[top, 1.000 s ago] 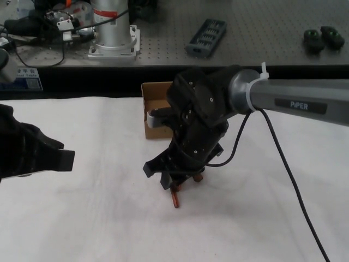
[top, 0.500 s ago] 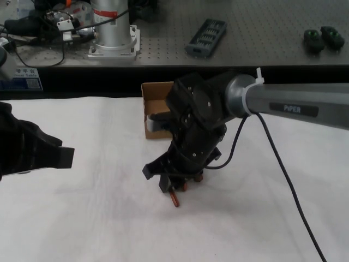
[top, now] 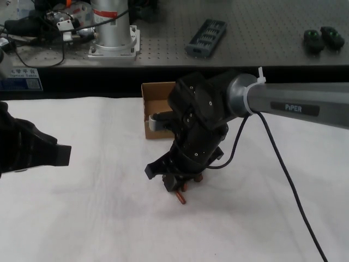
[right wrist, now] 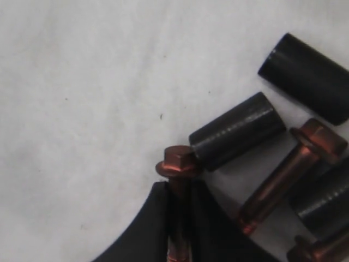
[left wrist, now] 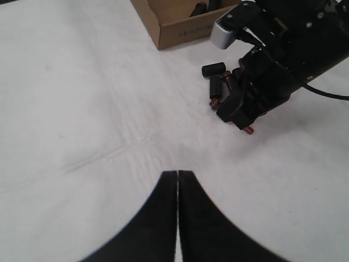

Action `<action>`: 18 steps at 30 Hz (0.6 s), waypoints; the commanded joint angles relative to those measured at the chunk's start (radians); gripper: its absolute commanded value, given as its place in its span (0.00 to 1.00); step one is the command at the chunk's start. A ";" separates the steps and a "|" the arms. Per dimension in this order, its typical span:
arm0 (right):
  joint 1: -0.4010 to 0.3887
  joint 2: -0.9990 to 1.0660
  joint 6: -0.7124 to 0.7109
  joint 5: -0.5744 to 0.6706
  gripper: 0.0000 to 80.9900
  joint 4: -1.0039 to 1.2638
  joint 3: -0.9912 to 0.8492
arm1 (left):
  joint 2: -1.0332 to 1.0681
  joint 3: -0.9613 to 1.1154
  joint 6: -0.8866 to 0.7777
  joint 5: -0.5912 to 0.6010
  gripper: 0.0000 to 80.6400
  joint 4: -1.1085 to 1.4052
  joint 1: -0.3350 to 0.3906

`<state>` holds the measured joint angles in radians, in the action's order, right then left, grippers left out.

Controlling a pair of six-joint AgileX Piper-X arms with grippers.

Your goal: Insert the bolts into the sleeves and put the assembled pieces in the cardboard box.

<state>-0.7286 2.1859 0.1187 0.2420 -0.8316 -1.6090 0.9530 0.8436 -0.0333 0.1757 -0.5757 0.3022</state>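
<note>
A copper bolt (right wrist: 175, 162) sits pinched by its shank in the right tool (right wrist: 178, 191), whose two black fingers are drawn in narrow on it. The flanged head pokes out past the fingertips and lies right against the end of the nearest sleeve (right wrist: 237, 131). The grip looks like a pick from the heap, so that this bolt can be brought to a sleeve and pushed in.

Around it lie a second sleeve (right wrist: 305, 76) and a third sleeve (right wrist: 322, 204), with a loose bolt (right wrist: 289, 174) between them, all flat on the cloth and close enough to touch. They are bunched near the cardboard box (top: 154, 90), probably to keep the carry short. The box stands open just behind the right arm. Dark pieces (left wrist: 199, 8) lie inside it; I cannot tell whether they are bolted through.

The left tool (left wrist: 178, 174) hangs well apart from the heap with its fingers pressed together and nothing between them. It is likely kept back so that it does not crowd the other arm.

A white cloth (top: 82, 218), slightly creased, covers the counter. Beyond its far edge runs a grey perforated plate (top: 262, 43) with a metal post (top: 112, 22), cables (top: 32, 24) and a few small dark parts on it.
</note>
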 commanded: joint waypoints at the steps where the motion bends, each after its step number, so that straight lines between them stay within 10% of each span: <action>1: 0.000 0.017 -0.011 0.044 0.04 -0.058 -0.025 | -0.010 0.001 -0.013 -0.015 0.01 0.002 -0.003; 18: 0.000 -0.265 -0.232 0.016 0.04 -0.406 -0.067 | 0.006 0.001 0.061 0.135 0.01 0.009 -0.003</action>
<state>-0.7286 2.0002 -0.0518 0.2686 -1.1427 -1.6633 0.9530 0.8436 -0.0289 0.1945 -0.5757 0.3022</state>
